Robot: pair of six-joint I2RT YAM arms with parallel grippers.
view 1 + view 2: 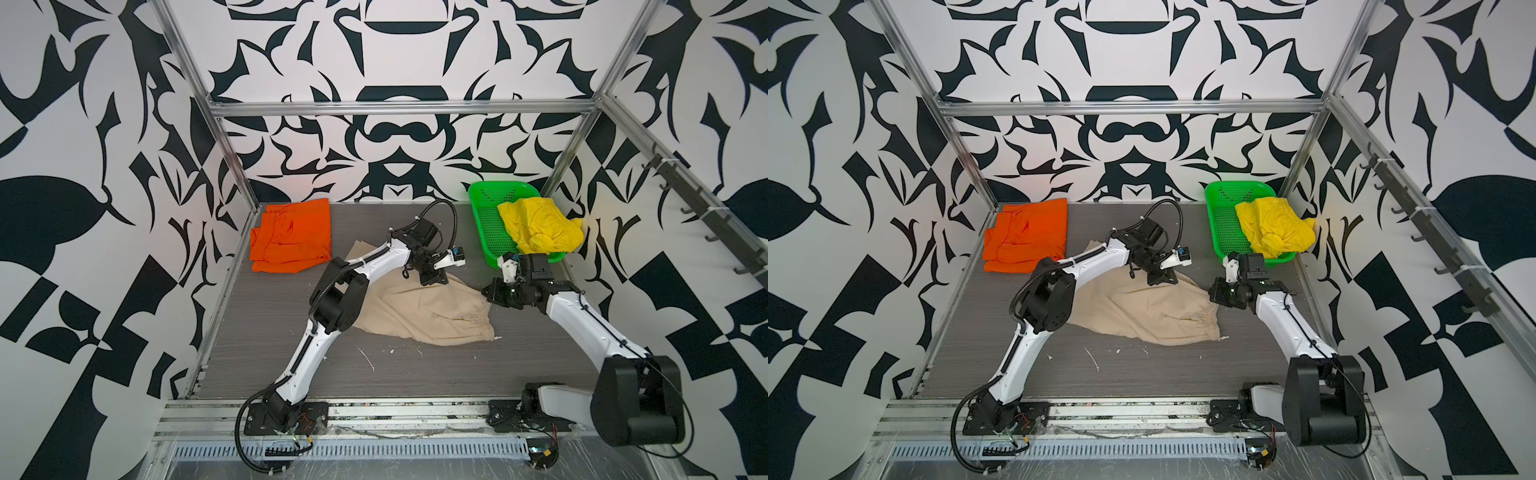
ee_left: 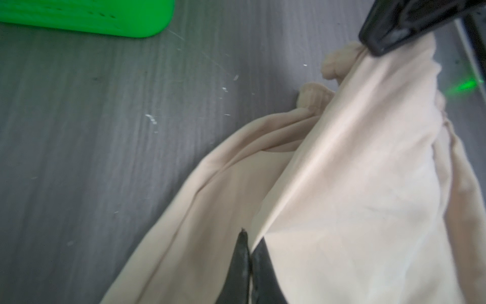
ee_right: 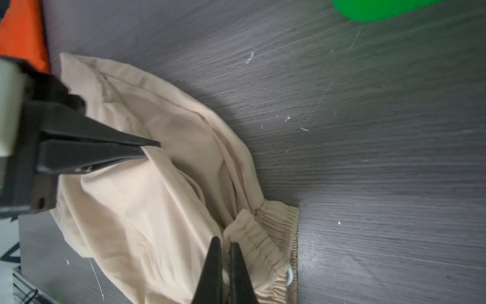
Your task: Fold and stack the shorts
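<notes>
One pair looks folded, the orange shorts (image 1: 291, 237) — left gripper (image 2: 251, 244) and right gripper (image 3: 224, 243) clamp the beige shorts (image 1: 419, 307); yellow shorts (image 1: 536, 228) wait in the basket (image 1: 478, 195).

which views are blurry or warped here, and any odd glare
In both top views: sharp, evenly lit, the wide lens slightly bowing the frame bar. Left wrist view: soft throughout, table grain smeared, a green glow at one edge. Right wrist view: beige shorts fairly crisp, table grain streaked.
</notes>
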